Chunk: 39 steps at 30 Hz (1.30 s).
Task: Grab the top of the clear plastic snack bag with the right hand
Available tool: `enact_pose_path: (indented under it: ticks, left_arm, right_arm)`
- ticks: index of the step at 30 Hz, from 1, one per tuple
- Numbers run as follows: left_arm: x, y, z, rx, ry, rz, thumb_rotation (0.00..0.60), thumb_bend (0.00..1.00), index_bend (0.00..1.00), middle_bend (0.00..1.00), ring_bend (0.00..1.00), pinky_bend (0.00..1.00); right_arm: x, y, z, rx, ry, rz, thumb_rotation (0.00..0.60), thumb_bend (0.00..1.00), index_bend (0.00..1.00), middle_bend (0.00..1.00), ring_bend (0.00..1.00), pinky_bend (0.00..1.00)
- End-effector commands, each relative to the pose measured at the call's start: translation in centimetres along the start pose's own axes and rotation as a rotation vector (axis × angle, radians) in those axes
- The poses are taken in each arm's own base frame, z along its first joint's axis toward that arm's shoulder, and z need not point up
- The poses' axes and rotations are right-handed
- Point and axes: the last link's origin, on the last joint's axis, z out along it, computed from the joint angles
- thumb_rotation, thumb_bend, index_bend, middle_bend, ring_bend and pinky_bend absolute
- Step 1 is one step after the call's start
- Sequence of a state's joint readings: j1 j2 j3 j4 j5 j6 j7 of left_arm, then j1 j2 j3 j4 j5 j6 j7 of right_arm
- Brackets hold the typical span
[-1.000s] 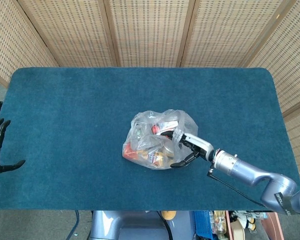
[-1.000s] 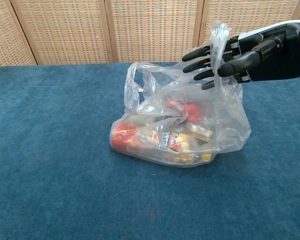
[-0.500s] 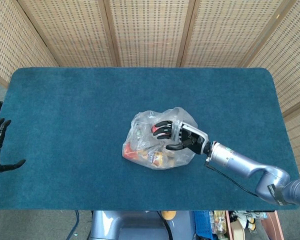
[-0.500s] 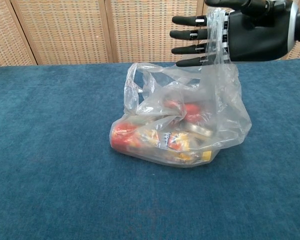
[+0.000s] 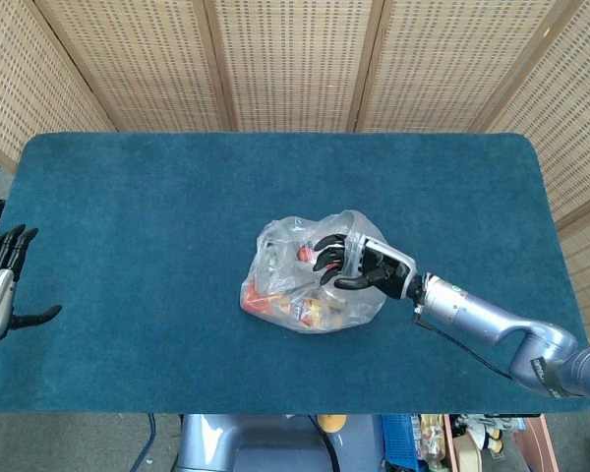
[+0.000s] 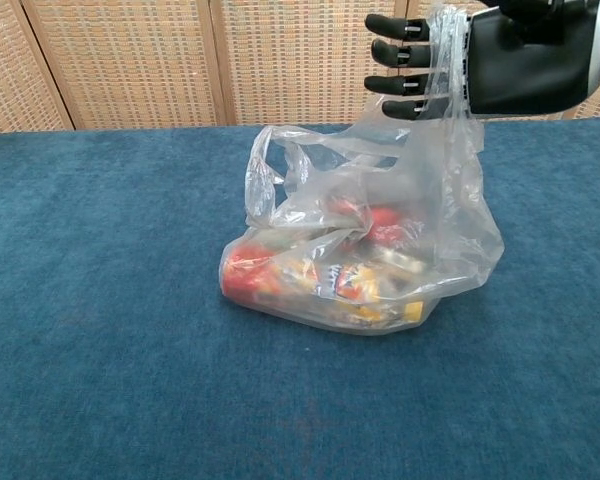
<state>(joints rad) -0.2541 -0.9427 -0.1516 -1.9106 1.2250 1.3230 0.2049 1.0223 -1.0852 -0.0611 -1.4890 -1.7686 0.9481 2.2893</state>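
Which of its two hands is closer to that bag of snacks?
Right. The right hand is at the bag's top, its handle draped across the palm. The left hand hangs off the table's left edge.

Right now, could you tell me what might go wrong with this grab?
The right hand has only one thin strip of the clear snack bag draped across it, fingers not clearly closed, so it may slip. The other handle hangs free, so lifting could tilt the bag and spill the snacks.

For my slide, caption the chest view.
Right hand raised at the top of the clear snack bag on the blue table, fingers curling around its handle.
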Motion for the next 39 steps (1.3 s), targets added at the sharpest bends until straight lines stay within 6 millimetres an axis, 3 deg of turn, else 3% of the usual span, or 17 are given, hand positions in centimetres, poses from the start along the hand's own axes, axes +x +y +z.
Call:
enact_pose_path:
  ticks: [1,4,8,10,15,31,39]
  left_arm:
    - [-0.4,2.0,3.3,-0.168,0.017,0.029,0.600,0.17,0.00,0.00,0.00,0.00]
    - [-0.9,3.9,6.2,-0.278,0.024,0.120,0.600,0.17,0.00,0.00,0.00,0.00]
    - [-1.5,5.7,8.0,-0.364,0.028,0.160,0.600,0.19,0.08,0.00,0.00,0.00]
    - [-2.1,7.6,9.5,-0.468,0.044,0.188,0.600,0.21,0.13,0.00,0.00,0.00]
    - [-4.3,10.8,11.9,-0.646,0.062,0.170,0.600,0.22,0.17,0.00,0.00,0.00]
    - [-10.4,22.7,16.1,-0.862,0.165,0.094,0.600,0.26,0.18,0.00,0.00,0.00]
    - [-11.8,26.4,17.3,-0.862,0.188,0.011,0.600,0.28,0.22,0.00,0.00,0.00]
  right_arm:
    - [0.1,-0.1,-0.6,0.000,0.007,-0.005,0.600,0.03,0.34,0.46,0.33,0.38]
    - [0.5,-0.2,-1.2,-0.004,0.027,-0.013,0.600,0.03,0.34,0.46,0.33,0.38]
    - [0.8,-0.1,-1.6,-0.010,0.036,-0.021,0.600,0.03,0.34,0.46,0.33,0.38]
    - [1.1,-0.1,-1.9,-0.022,0.044,-0.050,0.600,0.03,0.34,0.46,0.33,0.38]
    - [1.4,-0.2,-2.3,-0.023,0.052,-0.056,0.600,0.03,0.34,0.46,0.33,0.38]
    - [2.7,-1.5,-2.9,-0.012,0.086,-0.083,0.600,0.03,0.34,0.46,0.34,0.38]
    - [3.3,-1.4,-2.8,-0.015,0.092,-0.079,0.600,0.03,0.34,0.46,0.34,0.38]
